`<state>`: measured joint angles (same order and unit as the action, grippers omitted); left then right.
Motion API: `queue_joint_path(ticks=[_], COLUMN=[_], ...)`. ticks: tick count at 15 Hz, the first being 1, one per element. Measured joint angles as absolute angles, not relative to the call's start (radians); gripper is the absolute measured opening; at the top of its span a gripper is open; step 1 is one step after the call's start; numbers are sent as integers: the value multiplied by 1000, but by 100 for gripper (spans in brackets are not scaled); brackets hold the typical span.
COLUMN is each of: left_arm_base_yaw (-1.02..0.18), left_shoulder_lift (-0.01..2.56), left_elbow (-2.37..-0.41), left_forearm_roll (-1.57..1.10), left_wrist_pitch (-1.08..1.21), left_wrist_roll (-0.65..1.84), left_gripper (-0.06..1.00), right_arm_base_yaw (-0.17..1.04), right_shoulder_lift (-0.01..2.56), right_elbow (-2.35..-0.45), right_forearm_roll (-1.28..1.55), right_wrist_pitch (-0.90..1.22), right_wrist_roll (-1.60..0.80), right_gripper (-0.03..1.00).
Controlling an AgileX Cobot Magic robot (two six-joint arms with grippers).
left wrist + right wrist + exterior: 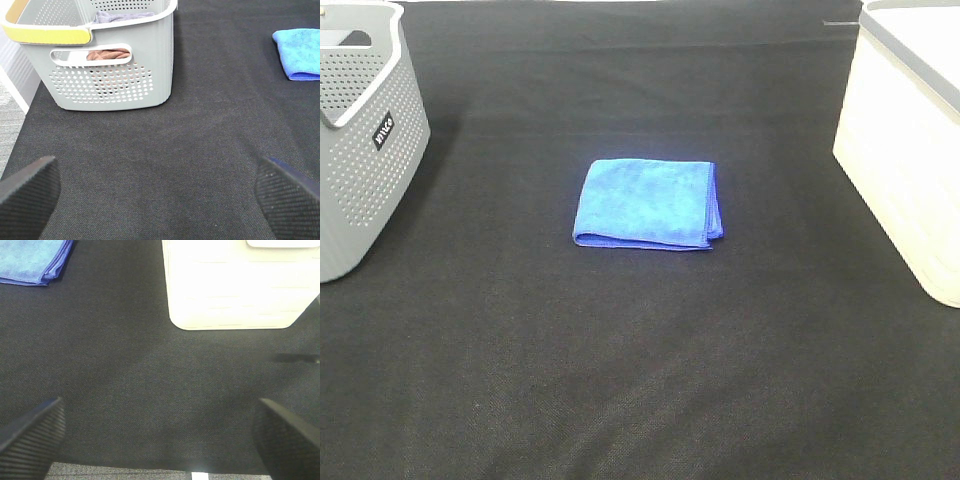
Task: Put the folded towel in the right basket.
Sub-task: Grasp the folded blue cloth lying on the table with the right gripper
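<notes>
My right gripper (160, 440) is spread wide and holds nothing, and my left gripper (157, 200) is the same. The folded towel (645, 203) lies flat on the black tabletop (620, 380), well apart from the right basket (895, 170). I judge nothing is done yet: the grasp, carry and drop are all still to do.

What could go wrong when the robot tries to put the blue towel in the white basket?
The blue towel lies folded in layers, so the open right gripper might pinch only the top layer and let it unfold. The white basket has a tall wall, so a dangling towel could catch on its rim. The gray basket already holds cloth, so it could be mistaken for the target.
</notes>
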<state>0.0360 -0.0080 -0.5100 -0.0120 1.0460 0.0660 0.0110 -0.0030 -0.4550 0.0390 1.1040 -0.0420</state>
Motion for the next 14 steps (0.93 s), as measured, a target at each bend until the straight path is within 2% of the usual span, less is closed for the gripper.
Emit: queue_joint_path(ticks=[14], left_arm_base_yaw=[36], left_shoulder_lift=[-8], left_elbow=[-510], left_forearm_roll=[-12], left_wrist_pitch=[1046], left_wrist_roll=[66], left_gripper=[99], right_arm_base_yaw=[11], right_shoulder_lift=[-3], right_elbow=[-455], right_forearm_roll=[39], right_wrist_pitch=[1104], right_wrist_roll=[-42], right_gripper=[98])
